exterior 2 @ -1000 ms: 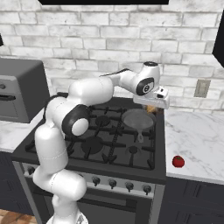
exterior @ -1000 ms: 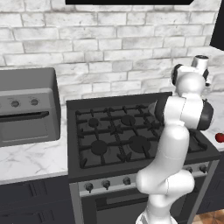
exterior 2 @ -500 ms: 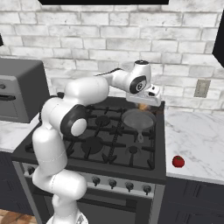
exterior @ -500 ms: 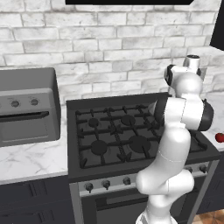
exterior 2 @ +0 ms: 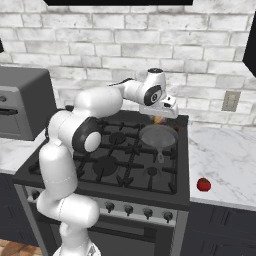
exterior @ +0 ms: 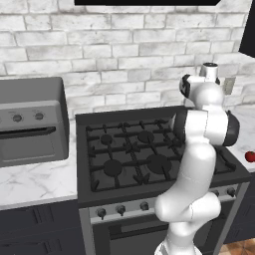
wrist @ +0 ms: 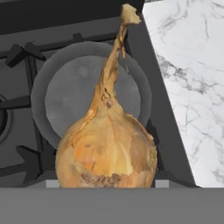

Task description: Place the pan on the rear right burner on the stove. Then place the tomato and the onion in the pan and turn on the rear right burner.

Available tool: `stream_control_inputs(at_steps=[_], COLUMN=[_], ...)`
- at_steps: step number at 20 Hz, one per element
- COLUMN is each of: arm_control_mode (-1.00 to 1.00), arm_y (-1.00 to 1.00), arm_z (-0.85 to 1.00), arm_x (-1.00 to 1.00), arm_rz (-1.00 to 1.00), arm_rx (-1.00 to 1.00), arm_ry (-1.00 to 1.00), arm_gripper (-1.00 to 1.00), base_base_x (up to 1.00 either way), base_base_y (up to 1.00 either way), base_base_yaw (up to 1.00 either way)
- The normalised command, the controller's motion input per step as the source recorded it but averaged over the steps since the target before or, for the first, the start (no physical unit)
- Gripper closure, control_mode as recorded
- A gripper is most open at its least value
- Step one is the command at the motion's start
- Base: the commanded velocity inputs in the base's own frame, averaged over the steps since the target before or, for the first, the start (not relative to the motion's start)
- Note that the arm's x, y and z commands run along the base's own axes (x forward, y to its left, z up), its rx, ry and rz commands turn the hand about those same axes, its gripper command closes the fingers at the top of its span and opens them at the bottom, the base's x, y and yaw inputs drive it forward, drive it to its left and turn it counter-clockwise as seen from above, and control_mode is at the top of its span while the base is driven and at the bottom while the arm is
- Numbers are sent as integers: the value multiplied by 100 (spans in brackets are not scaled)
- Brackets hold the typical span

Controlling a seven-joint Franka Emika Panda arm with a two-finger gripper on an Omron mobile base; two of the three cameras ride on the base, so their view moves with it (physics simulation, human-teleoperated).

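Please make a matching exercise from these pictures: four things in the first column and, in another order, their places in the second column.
1. onion
2. pan
3. tomato
4. grey oven box

a. on the rear right burner of the stove
b. on the marble counter right of the stove
c. in the gripper, above the pan
d. on the counter left of the stove

Pairs: 1-c, 2-a, 3-b, 4-d

A home kitchen: a black gas stove (exterior 2: 125,150) with cast-iron grates and a row of knobs stands against a whitewashed brick wall (exterior: 114,55), with a white marble bench (exterior 2: 225,160) on either side, a grey countertop oven (exterior: 30,122), and dark cabinets (exterior: 40,231) below.
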Motion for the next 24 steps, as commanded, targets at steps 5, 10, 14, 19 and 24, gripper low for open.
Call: stream_control_inputs(at_steps=[5,10,14,19,24], arm_control_mode=[-100,-100,-100,-100,-100], arm_y=[1,0,0,0,0], arm_z=[-1,-14,-29,-36,-24], arm_x=[22,0,0,0,2], arm_rz=[0,0,0,0,0], arm_rx=[0,0,0,0,0], arm_ry=[0,1,4,5,3], arm_gripper=[100,100,100,100,100], base_base_x=[0,0,0,0,0], base_base_y=[0,0,0,0,0], base_base_yaw=[0,0,0,0,0])
